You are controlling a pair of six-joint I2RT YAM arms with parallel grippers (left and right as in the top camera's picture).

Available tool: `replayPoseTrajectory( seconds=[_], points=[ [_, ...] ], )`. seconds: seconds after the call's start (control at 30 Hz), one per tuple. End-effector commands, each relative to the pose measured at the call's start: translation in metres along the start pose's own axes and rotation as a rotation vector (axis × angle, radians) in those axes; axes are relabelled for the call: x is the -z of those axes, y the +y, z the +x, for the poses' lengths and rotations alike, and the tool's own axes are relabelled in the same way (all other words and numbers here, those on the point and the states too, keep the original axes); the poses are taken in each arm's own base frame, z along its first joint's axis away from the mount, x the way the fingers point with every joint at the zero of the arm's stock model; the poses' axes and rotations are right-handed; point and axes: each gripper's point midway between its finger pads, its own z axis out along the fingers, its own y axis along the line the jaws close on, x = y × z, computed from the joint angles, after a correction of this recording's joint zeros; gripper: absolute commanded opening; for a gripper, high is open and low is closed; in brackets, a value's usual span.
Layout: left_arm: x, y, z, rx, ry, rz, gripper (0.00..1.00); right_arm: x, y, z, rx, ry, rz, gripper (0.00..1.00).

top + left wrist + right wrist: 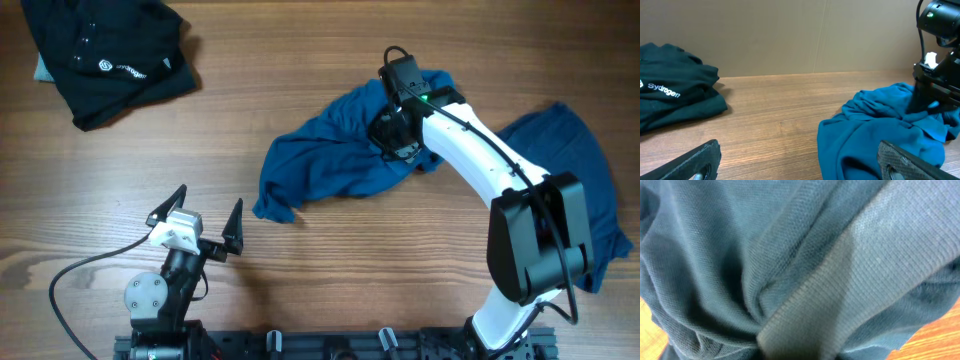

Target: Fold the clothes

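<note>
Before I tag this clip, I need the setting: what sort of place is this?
Probably a robotics lab bench, not a home: a bare wooden table, a plain board wall, and a black mounting rail at its edge.

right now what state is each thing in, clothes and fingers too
centre blue garment, crumpled, unfolded
right blue garment, loosely spread, unfolded, partly under the right arm
black garment, bunched heap, white logo showing
left gripper, fingers open, empty
right gripper, down in the centre blue garment, fingers nearly shut
</note>
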Motion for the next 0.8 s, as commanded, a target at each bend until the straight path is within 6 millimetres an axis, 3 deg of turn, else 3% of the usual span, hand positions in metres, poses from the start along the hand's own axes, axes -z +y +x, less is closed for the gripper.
replayPoseTrajectory(
  seconds=[0.0,0.17,0.4,0.57,0.77],
  points=[
    [0.0,0.003,0.0,-0.015,-0.001,-0.016,1.0,0.02,0.002,-0.002,0.107,-0.027,-0.026,0.05],
    [0.0,0.003,0.0,-0.015,-0.001,-0.016,1.0,0.052,0.016,-0.001,0.171,-0.053,-0.117,0.04],
    [0.0,0.003,0.0,-0.015,-0.001,-0.016,1.0,0.13,0.037,0.003,0.292,-0.142,-0.306,0.04],
    [0.0,0.003,0.0,-0.015,-0.001,-0.016,1.0,0.17,0.037,0.012,0.316,-0.177,-0.383,0.04],
    [0.0,0.003,0.0,-0.015,-0.001,-0.016,1.0,0.203,0.029,0.022,0.333,-0.204,-0.432,0.04]
  ],
)
